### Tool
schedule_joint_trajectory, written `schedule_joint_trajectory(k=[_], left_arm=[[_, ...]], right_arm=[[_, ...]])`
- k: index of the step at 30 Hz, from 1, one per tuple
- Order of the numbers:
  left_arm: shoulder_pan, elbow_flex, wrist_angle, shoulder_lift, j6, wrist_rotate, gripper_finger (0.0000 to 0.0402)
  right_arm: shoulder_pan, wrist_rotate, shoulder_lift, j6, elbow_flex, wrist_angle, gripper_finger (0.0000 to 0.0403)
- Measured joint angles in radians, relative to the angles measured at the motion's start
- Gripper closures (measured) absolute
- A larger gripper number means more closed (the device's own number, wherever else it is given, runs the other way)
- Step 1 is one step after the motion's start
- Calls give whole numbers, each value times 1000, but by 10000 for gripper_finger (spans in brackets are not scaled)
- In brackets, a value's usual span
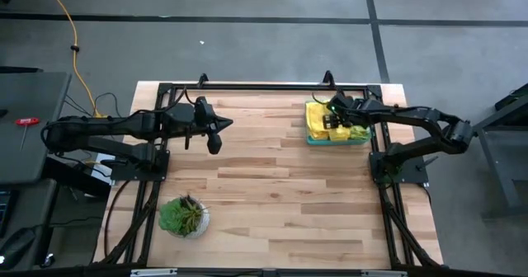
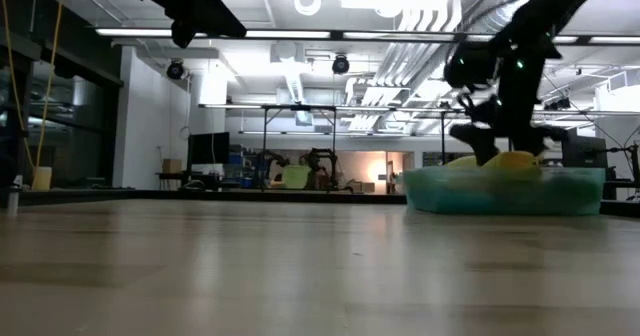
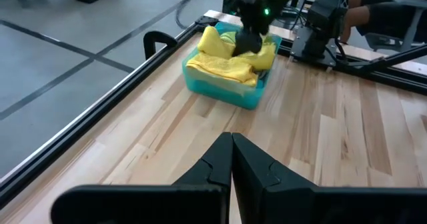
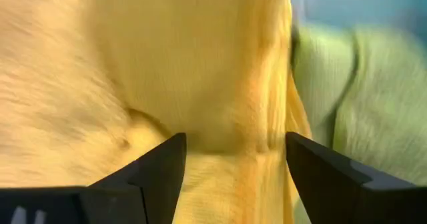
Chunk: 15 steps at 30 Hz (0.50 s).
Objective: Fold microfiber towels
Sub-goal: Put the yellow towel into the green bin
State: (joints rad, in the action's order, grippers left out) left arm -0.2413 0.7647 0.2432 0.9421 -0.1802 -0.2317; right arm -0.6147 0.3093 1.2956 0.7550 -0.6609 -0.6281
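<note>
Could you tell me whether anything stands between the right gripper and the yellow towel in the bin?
Nothing visible does. The right gripper is open directly over the yellow towel in the teal bin, fingers straddling a fold, with a lime green towel beside.

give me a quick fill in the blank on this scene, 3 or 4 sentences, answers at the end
1. The right gripper has its fingers open over a ____ towel.
2. The towels sit in a teal ____.
3. The left gripper hangs over bare table with its fingers ____.
4. Near the table's front left edge stands a potted ____.

Answers: yellow; bin; shut; plant
</note>
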Motion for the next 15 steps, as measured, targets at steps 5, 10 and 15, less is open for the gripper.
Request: schedule_joint_trajectory(k=[5,10,15], left_arm=[[0,0,2,0,-1,0,402],[0,0,27,0,-3,0,401],[0,0,30,0,-3,0,402]], right_arm=[[0,61,-1,-56,-124,-45,156],[-3,118,3,-24,-167,-2,156],[-23,119,42,60,-134,84,156]])
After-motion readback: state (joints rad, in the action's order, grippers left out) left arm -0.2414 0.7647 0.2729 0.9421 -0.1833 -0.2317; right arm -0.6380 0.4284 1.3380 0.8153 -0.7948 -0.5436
